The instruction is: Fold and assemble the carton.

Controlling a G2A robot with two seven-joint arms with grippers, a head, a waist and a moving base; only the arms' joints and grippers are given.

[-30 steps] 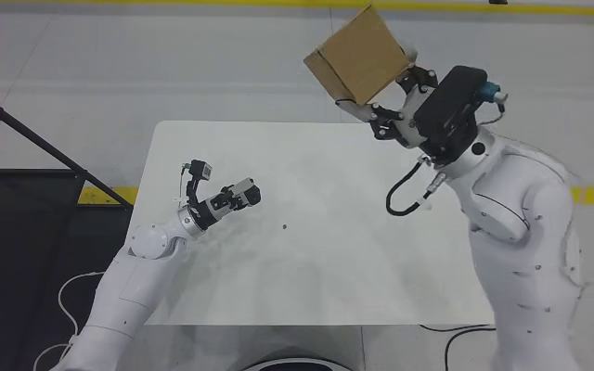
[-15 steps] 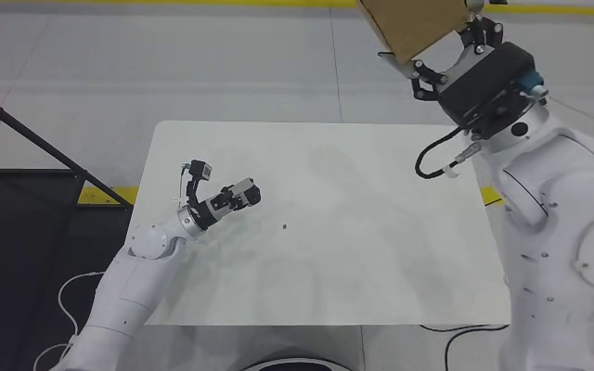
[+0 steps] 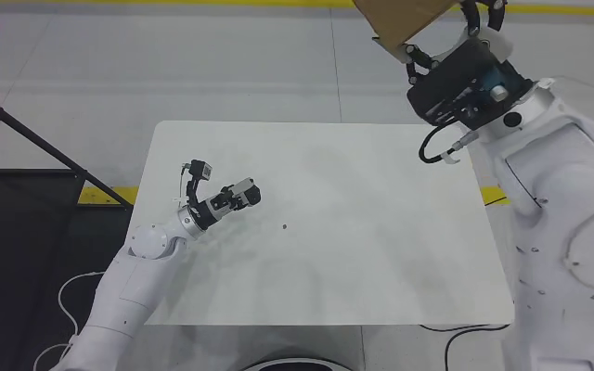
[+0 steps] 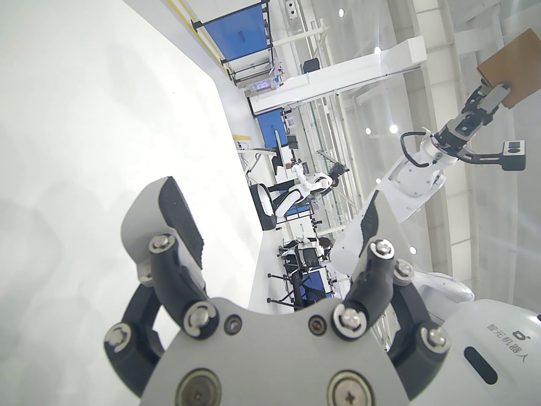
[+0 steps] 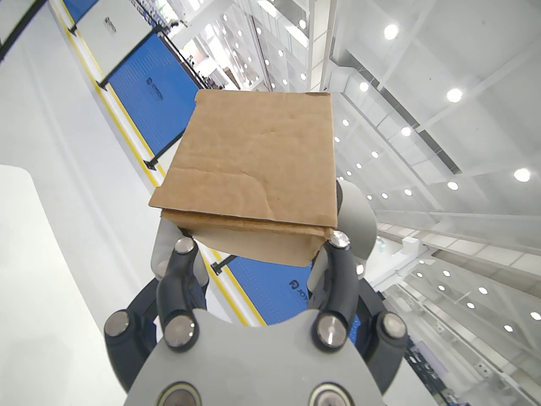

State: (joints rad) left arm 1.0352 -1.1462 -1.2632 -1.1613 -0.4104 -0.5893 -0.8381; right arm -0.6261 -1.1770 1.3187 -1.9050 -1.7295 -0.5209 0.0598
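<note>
The left pincer is held well up over the left part of the white surface [image 3: 371,260]. Its two dark-padded fingers [image 4: 181,213] are spread wide with nothing between them, and they point across the surface toward the right. In the left wrist view the pincer [image 4: 274,209] has the surface [image 4: 84,107] running beside it.

Further in, about the middle of the surface, lies one small dark speck [image 3: 284,225], well apart from both arms.

Farthest off is the one carton [image 3: 404,14], a brown cardboard piece held in the air by the right pincer [image 3: 441,32], out past the far right corner of the surface and touching nothing else. The top view catches only the carton's lower part at the frame's upper edge.

In the right wrist view the right pincer [image 5: 258,230] is closed onto one end of the carton [image 5: 253,158], one finger on each side. A broad, roughly square face with a few creases is turned to the camera, and layered cardboard edges with a flap show at the gripped end. A corner of the surface [image 5: 25,255] lies well below.

From the left wrist view the carton [image 4: 513,67] sits high and far away, pinched at its edge by the right pincer [image 4: 490,97] on the raised arm.

That makes one carton, two pincers, one surface and one speck.
</note>
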